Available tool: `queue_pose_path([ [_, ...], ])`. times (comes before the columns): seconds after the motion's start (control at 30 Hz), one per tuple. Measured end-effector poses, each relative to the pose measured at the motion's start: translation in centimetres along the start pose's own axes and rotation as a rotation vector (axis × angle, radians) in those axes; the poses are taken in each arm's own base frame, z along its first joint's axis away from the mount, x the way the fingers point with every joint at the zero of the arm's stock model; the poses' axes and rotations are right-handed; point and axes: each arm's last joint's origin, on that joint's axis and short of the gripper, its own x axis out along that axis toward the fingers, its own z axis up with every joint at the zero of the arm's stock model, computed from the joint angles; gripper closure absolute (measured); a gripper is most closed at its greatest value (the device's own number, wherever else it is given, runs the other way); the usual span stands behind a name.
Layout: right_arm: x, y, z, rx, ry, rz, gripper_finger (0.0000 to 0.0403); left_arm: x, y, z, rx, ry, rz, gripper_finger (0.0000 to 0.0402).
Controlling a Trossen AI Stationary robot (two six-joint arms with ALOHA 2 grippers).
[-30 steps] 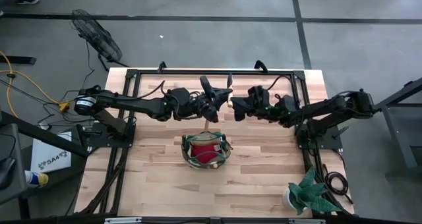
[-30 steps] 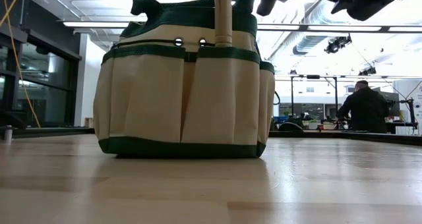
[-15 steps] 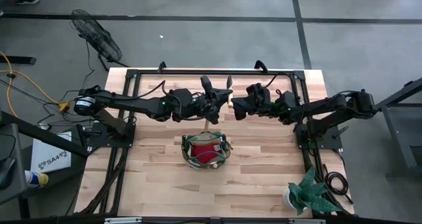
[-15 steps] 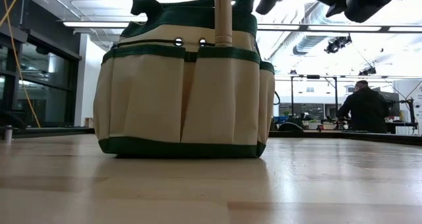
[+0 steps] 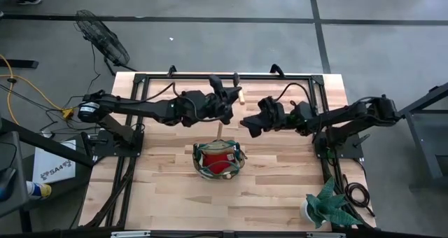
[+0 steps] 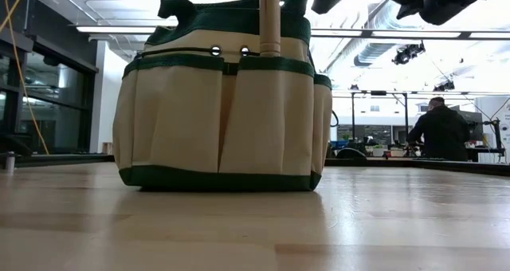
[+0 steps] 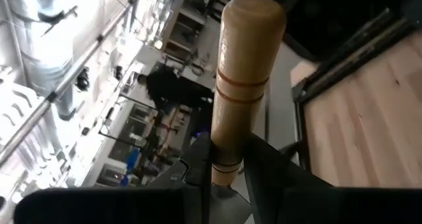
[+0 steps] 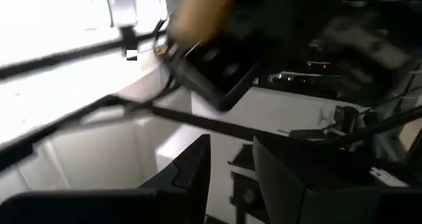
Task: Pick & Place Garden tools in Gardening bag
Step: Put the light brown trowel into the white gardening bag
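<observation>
Left gripper [image 5: 227,101] clamps a wooden-handled tool [image 7: 242,85], raised near table's far edge. Right gripper [image 5: 246,123] empty, fingers apart, just beside. Bag [image 5: 218,159] at table centre. Advice: tip tool vertical over opening, lower before release.

1. The left end effector [image 5: 234,98] now tilts its wooden-handled tool [image 5: 238,95] toward the right end effector [image 5: 246,124].
2. The right end effector sits lower than before, nearer the gardening bag [image 5: 218,159].
</observation>
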Motion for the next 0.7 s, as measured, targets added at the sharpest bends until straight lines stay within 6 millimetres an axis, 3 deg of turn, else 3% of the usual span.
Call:
queue_pose_path([
  [0.13,-0.3,0.8,0.4,-0.144,0.077,0.026,0.0297,-0.5,0.2,-0.2,-0.067,-0.023,-0.070,0.0346],
  [0.33,-0.9,2.4,0.9,-0.316,0.118,0.061,0.0297,-1.2,0.9,-1.6,-0.278,-0.086,-0.408,0.0346],
  [0.7,-2.9,5.0,1.5,-0.675,0.103,-0.074,0.0297,-1.6,3.0,-0.8,-0.605,-0.278,-0.756,0.0346],
])
